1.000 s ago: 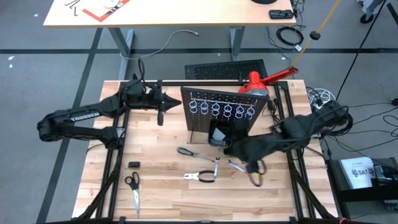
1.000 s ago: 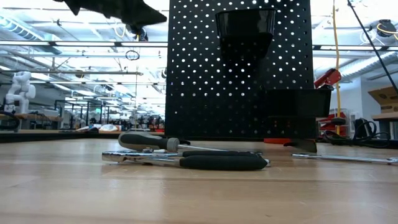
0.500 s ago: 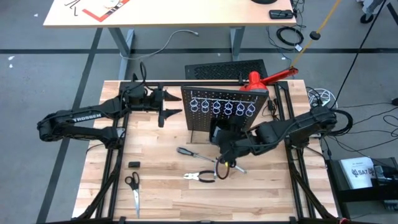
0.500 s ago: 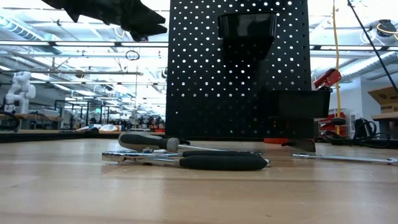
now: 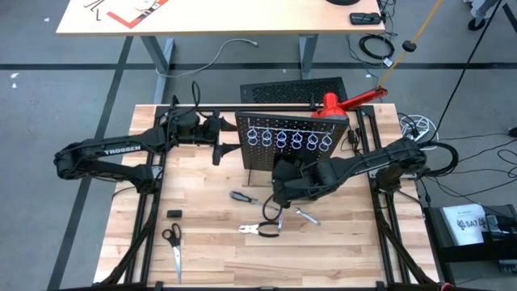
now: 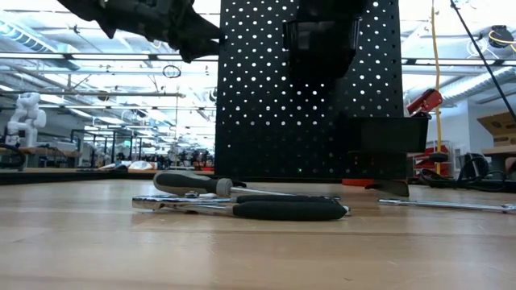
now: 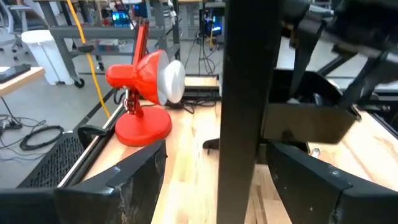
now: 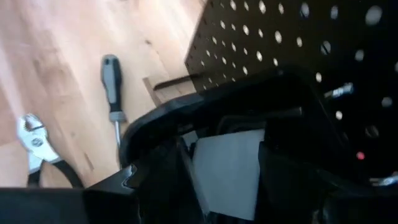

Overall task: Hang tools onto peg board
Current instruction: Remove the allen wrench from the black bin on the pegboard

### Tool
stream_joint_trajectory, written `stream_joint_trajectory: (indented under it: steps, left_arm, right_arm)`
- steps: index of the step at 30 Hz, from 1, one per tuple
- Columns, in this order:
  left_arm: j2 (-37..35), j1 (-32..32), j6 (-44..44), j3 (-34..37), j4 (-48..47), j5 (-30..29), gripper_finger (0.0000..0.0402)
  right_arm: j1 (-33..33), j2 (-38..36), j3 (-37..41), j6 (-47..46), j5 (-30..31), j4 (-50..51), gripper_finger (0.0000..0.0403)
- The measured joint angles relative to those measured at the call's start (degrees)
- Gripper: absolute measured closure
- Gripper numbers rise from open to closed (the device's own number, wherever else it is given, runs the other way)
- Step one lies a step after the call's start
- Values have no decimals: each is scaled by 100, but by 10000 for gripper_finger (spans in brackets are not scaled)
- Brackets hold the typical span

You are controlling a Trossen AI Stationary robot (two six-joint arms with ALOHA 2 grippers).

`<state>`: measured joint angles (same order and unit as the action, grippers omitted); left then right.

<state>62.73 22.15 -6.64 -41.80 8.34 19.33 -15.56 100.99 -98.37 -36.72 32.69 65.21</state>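
The peg board (image 5: 292, 144) stands upright mid-table, with silver rings along its top and a black bin (image 8: 211, 106) on its near face. My left gripper (image 7: 221, 186) is open, a finger on each side of the board's left edge (image 7: 242, 106), not visibly touching it. My right gripper (image 8: 227, 180) hovers over the bin's mouth, part open above a pale grey flat piece (image 8: 227, 165). On the table lie a screwdriver (image 5: 242, 197), dark-handled pliers (image 5: 260, 229) and thin wrenches (image 5: 305, 215). My right gripper holds nothing yet; the pale grey piece lies in the bin, seen between its two fingers. The fingers slant down from the table's right side. The piece is clear of the table, inside the bin.
A red desk lamp (image 5: 331, 105) and a flat slotted black panel (image 5: 291, 90) stand behind the board. Scissors (image 5: 172, 242) and a small black block (image 5: 174, 213) lie at the near left. A second black box (image 6: 383, 133) sits low on the board's right.
My left gripper has opened beside the board's left edge. My right gripper has swung from the table's right toward the left and far side, rolled, and come down over the bin that holds the pale piece.
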Motion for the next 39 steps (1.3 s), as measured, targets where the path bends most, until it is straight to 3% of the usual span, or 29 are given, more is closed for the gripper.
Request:
stream_joint_trajectory:
  steps: [8, 14, 18, 22, 26, 31, 35, 39]
  left_arm:
    - [253, 0, 23, 0, 559, 102, 116]
    - [426, -45, 162, 0, 847, 183, 120]
    - [441, -59, 186, 0, 935, 195, 152]
    - [441, -57, 184, 0, 929, 301, 210]
    - [441, -59, 182, 0, 927, 358, 270]
    - [437, -55, 164, 0, 906, 458, 318]
    - [432, -55, 167, 0, 896, 458, 317]
    - [445, -55, 180, 0, 926, 389, 288]
  right_arm:
    - [140, 107, -5, -752, 29, 281, 181]
    - [351, 118, -2, -801, -121, 440, 181]
    - [480, 186, -6, -694, -225, 441, 181]
    - [623, 297, -26, -405, -428, 379, 188]
    - [738, 353, -31, -228, -740, 292, 228]
    - [740, 326, -20, -156, -770, 263, 320]
    - [736, 311, -29, -63, -824, 246, 378]
    - [713, 311, -84, 27, -772, 224, 398]
